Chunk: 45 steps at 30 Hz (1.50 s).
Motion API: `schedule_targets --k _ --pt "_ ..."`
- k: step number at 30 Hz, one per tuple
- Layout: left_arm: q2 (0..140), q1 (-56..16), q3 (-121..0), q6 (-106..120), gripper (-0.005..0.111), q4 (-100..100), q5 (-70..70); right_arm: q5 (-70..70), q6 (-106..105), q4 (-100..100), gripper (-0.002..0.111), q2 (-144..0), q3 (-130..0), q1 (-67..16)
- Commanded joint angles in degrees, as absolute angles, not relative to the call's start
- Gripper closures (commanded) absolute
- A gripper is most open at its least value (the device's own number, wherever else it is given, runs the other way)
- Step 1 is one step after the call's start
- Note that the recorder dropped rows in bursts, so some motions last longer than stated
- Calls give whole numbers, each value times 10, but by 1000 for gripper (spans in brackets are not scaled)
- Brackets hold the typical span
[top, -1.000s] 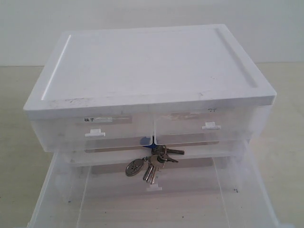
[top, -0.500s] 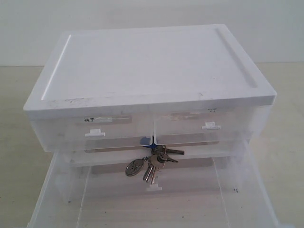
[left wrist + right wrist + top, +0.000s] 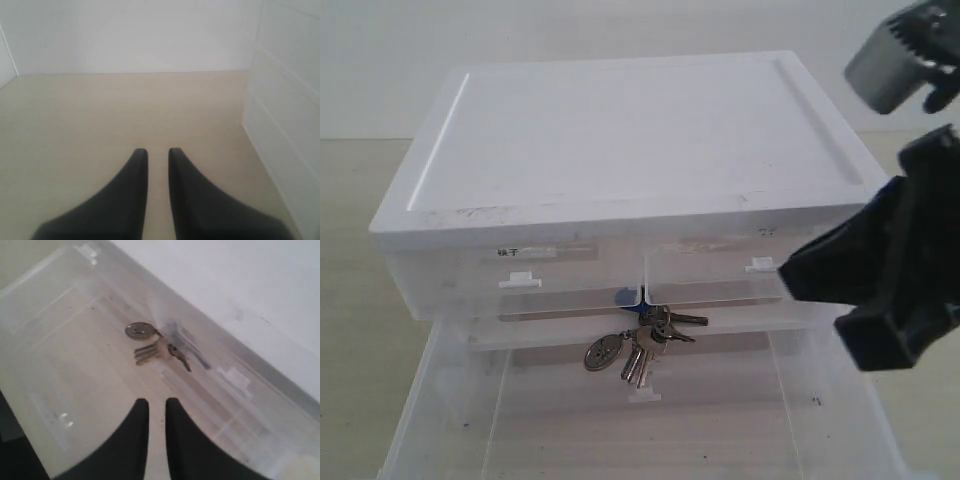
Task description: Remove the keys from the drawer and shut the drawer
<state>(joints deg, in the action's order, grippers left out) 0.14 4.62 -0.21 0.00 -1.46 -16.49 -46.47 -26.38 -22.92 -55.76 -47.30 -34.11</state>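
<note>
The keys (image 3: 640,338), a silver bunch with an oval fob and a blue tag, lie at the back of the pulled-out translucent drawer (image 3: 850,400), just under the two small labelled drawers. The right wrist view shows the keys (image 3: 155,346) lying on the drawer floor (image 3: 75,370). My right gripper (image 3: 790,275) hangs over the drawer's right side, above and to the right of the keys, its fingers (image 3: 140,425) nearly together with nothing between them. My left gripper (image 3: 157,150) is also shut and empty over bare table; it is out of the exterior view.
The white drawer unit (image 3: 630,140) has a flat lid and two half-width drawers with small handles (image 3: 520,280). A small white handle (image 3: 642,396) shows through the open drawer's floor. In the left wrist view the unit's side wall (image 3: 285,100) stands beside the beige tabletop (image 3: 125,110).
My right arm has come into the exterior view from the right and now hangs over the drawer's right side. The keys and the drawer have not moved.
</note>
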Motion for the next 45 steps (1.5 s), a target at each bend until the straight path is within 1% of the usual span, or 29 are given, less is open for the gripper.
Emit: schedule_targets --k 1,2,6,8,15,18,19,22,24,25,27,31,37,39,40,42,45 --pt "0 47 0 0 92 -15 -165 -404 -236 -216 80 -604 -476 -432" --pt "0 47 0 0 92 -15 -165 -397 -226 -205 76 -622 -476 -451" --pt "0 47 0 0 92 -15 -165 -394 -228 -189 69 -682 -476 -482" --pt "0 47 0 0 92 -15 -165 -367 -230 -183 64 -723 -476 -494" --pt "0 47 0 0 92 -15 -165 -296 -217 -175 64 -793 -476 -498" --pt "0 47 0 0 92 -15 -165 -295 -230 -174 50 -820 -476 -498" --pt "0 47 0 0 92 -15 -165 -291 -228 -174 47 -826 -476 -498" --pt "0 47 0 0 92 -15 -165 -270 -212 -170 48 -837 -476 -498" --pt "0 47 0 0 92 -15 -165 -243 -161 -128 48 -840 -476 -498" --pt "0 47 0 0 92 -15 -165 -237 -93 -69 48 -840 -476 -498" --pt "0 47 0 0 92 -15 -165 -247 12 -12 49 -840 -476 -498" --pt "0 47 0 0 92 -15 -165 -297 28 0 49 -840 -476 -510" --pt "0 47 0 0 92 -15 -165 -283 85 8 49 -840 -476 -554" --pt "0 47 0 0 92 -15 -165 -284 133 24 49 -840 -476 -555" --pt "0 47 0 0 92 -15 -165 -289 199 60 49 -840 -476 -555" --pt "0 47 0 0 92 -15 -165 -291 260 94 49 -843 -476 -555" --pt "0 47 0 0 92 -15 -165 -288 296 107 49 -853 -476 -557"
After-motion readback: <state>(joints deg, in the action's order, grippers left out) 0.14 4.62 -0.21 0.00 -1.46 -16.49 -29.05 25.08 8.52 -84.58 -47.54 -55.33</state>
